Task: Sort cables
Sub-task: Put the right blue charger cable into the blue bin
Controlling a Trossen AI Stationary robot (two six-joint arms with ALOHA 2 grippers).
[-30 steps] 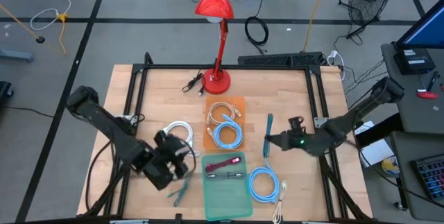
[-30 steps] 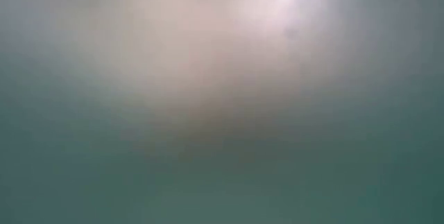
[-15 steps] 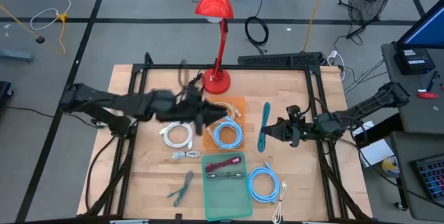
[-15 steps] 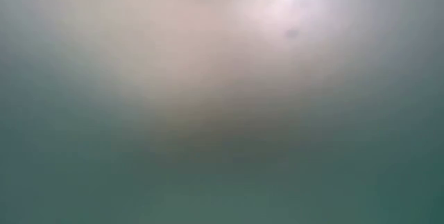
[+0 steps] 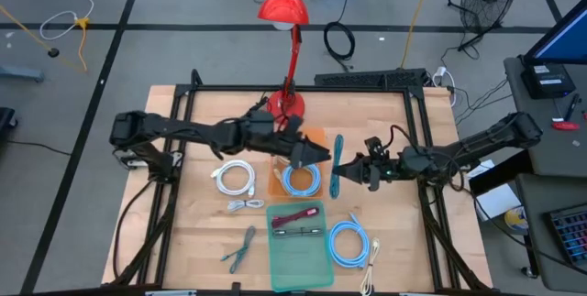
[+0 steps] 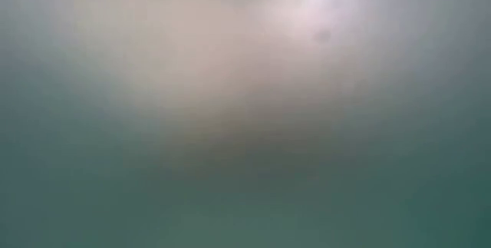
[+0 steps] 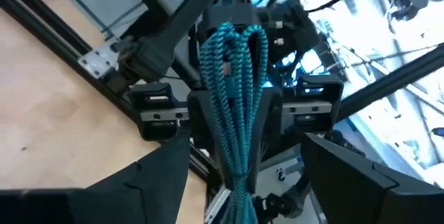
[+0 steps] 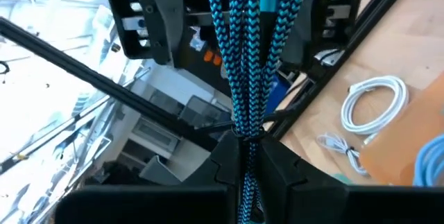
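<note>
A teal braided cable bundle point(image 5: 337, 163) hangs in the air over the table's middle, in my right gripper point(image 5: 354, 169), which is shut on it. My left gripper point(image 5: 321, 156) reaches across from the table's left and faces it. It is open, with a finger on each side of the bundle point(image 7: 232, 106) and a gap showing on both sides. An orange mat point(image 5: 312, 138) carries a beige coil point(image 5: 295, 147) and a light-blue coil point(image 5: 301, 180). A green mat point(image 5: 298, 250) carries red and dark cables point(image 5: 295, 215). The low view shows only blur. My right gripper pinches the teal bundle between its two fingers near the bundle's lower middle point(image 8: 246, 137). The fingers come level from the table's right and lie across the strands. The bundle is lifted clear of the table, and most of its length stands out past the fingers point(image 8: 220, 154).
On the bare wood lie a white coil point(image 5: 236, 177), a small white bundle point(image 5: 244, 205), a grey-green bundle point(image 5: 240, 248), a light-blue coil point(image 5: 348, 242) and a white cable point(image 5: 371, 267). A red lamp point(image 5: 286, 104) stands at the far edge. A black frame point(image 5: 183, 94) borders the table.
My left arm has swung from the table's near left up and across to the centre, and its gripper now faces the teal bundle. My right gripper has lifted the bundle higher and carried it a little toward the table's left.
</note>
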